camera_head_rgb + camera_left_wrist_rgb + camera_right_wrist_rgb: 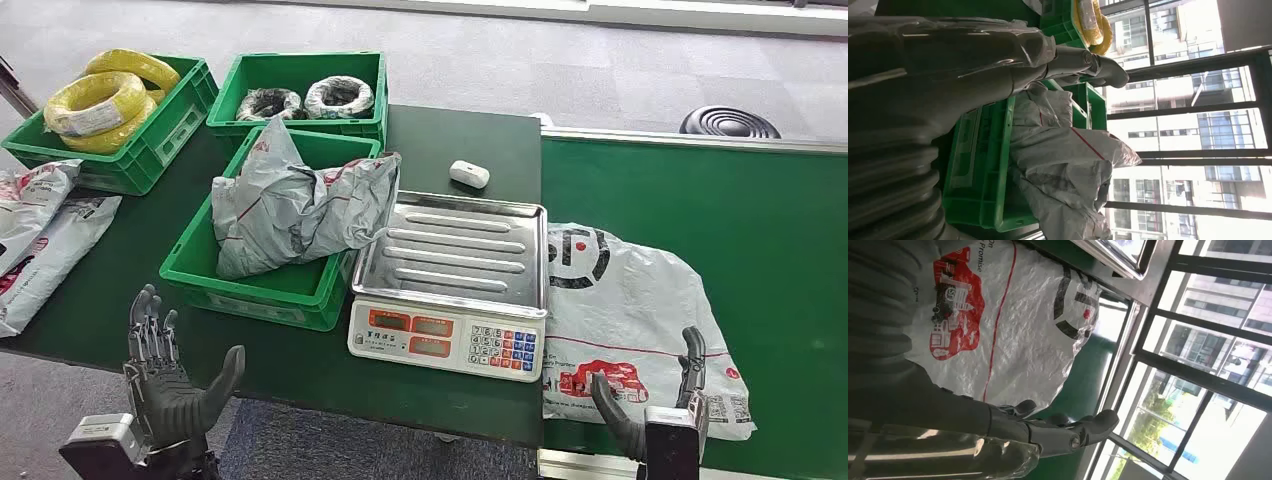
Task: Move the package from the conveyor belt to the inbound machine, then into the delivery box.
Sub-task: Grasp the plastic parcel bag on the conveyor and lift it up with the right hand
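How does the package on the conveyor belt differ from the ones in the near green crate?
The package on the belt lies flat and spread out; the packages in the near green crate are crumpled and heaped above its rim. The belt package shows a large black logo and red print; the crate packages show mostly plain grey. The right hand hovers at the belt package's near edge; the crate packages lie untouched. Both are plastic mailers.

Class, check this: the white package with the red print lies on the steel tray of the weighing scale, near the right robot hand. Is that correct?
Not quite. The white package lies on the green conveyor belt, beside the weighing scale, whose tray is bare. It is near the right robot hand. The head view shows this.
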You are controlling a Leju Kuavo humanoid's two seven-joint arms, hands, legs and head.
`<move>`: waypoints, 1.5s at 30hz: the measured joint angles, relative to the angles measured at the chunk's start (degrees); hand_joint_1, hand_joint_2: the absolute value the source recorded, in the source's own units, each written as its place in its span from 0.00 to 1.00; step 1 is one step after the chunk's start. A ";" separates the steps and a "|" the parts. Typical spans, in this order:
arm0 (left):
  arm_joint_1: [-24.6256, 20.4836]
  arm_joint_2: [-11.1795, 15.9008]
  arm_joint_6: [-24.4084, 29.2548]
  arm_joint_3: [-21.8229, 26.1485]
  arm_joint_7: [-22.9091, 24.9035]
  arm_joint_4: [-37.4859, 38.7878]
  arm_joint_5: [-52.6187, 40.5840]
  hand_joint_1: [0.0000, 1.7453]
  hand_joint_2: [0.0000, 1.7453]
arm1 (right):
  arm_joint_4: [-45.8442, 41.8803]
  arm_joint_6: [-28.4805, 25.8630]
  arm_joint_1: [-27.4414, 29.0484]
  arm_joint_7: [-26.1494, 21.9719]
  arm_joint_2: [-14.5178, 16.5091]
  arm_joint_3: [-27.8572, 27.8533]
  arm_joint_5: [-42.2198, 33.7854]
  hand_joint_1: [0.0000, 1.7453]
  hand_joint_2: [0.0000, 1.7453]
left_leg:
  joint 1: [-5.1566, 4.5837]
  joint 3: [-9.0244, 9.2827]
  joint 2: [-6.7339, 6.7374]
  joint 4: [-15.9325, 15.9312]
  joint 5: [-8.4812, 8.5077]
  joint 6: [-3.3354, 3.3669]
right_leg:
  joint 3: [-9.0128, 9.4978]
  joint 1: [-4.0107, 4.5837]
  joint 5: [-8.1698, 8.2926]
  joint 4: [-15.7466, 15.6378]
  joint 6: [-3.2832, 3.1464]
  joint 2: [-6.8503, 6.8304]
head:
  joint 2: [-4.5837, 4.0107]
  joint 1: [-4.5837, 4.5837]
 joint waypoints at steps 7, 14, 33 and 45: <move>1.15 -0.07 -2.51 -0.44 -0.07 -0.40 0.26 0.00 1.00 | 2.27 0.94 -2.43 8.38 -1.67 -3.72 3.44 0.00 1.00 | -0.02 0.01 0.00 0.01 0.00 0.00 | 0.02 -0.02 0.01 0.00 0.01 -0.02 | 0.00 0.00; 0.65 -0.02 -3.80 -1.20 -0.55 0.12 0.92 0.00 1.00 | 11.33 6.05 -10.01 13.26 -6.05 -12.04 6.97 0.00 1.00 | -0.05 0.02 0.01 0.04 0.01 0.01 | 0.03 -0.06 0.08 -0.01 0.05 -0.01 | 0.00 0.00; -7.68 1.02 -3.58 -3.74 0.56 6.13 2.52 0.00 1.00 | 57.95 15.98 -36.34 26.21 -16.24 -13.82 24.39 1.00 1.00 | -0.02 0.51 0.32 0.10 -0.03 0.16 | 0.65 -0.03 0.23 -0.17 0.16 0.24 | 0.00 0.02; -6.80 1.16 0.21 -3.57 0.21 6.29 2.95 0.00 1.00 | 46.59 -2.86 -35.91 19.44 -15.23 -15.44 20.85 1.00 1.00 | -0.14 -0.12 0.02 0.27 0.29 0.48 | 0.09 -0.18 0.54 -0.16 0.44 0.02 | 0.00 -0.01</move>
